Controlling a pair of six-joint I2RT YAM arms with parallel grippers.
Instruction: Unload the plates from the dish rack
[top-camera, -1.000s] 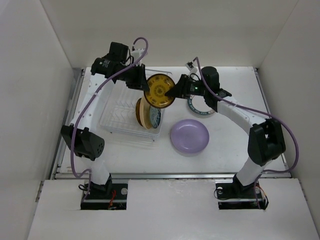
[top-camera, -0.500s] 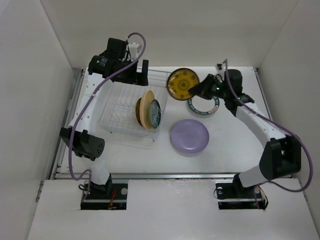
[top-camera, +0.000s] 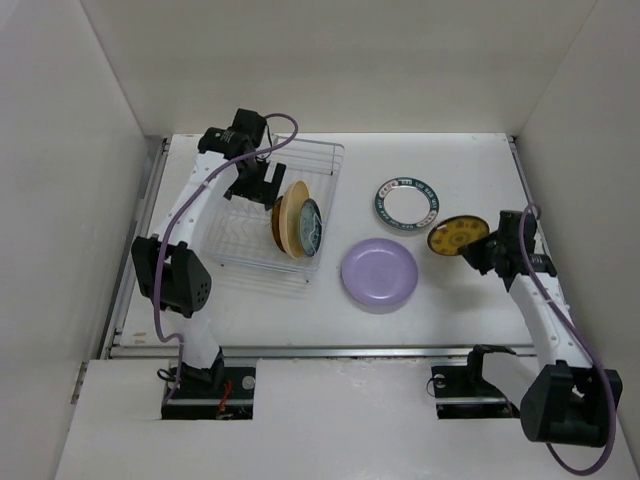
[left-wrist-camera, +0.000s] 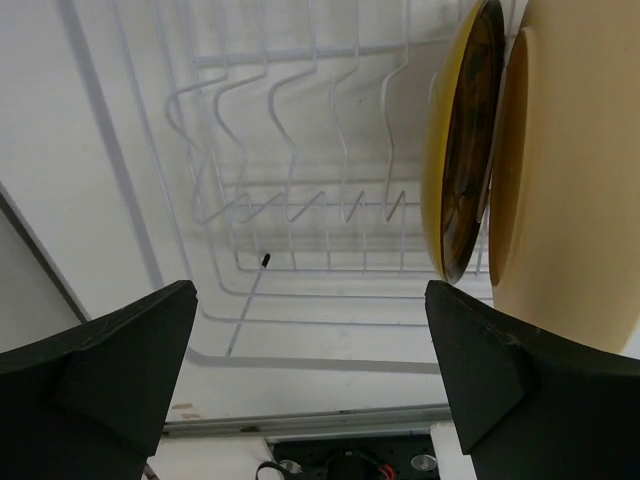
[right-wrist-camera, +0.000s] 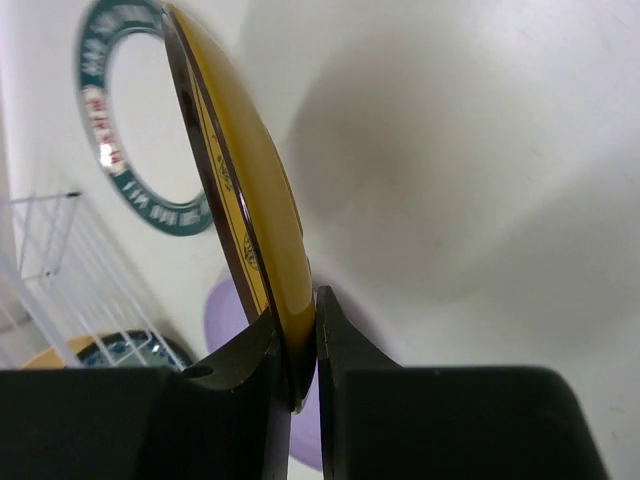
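Three upright plates (top-camera: 292, 222) stand in the white wire dish rack (top-camera: 240, 238); lavender plate (top-camera: 379, 273) and teal-rimmed plate (top-camera: 406, 203) lie flat; gold patterned plate (top-camera: 452, 236) tilts.

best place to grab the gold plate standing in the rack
Its top rim, coming straight down from above: the gold plate stands on edge in the rack, with a cream plate close beside it, so only the rim is free.

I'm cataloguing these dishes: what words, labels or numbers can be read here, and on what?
No text reads clearly.
Teal-rimmed plate: pale marks round the rim, possibly lettering, too small and blurred to read.
Gold plate: dark rim markings, blurred, unreadable.
Dish rack: nothing written shows.
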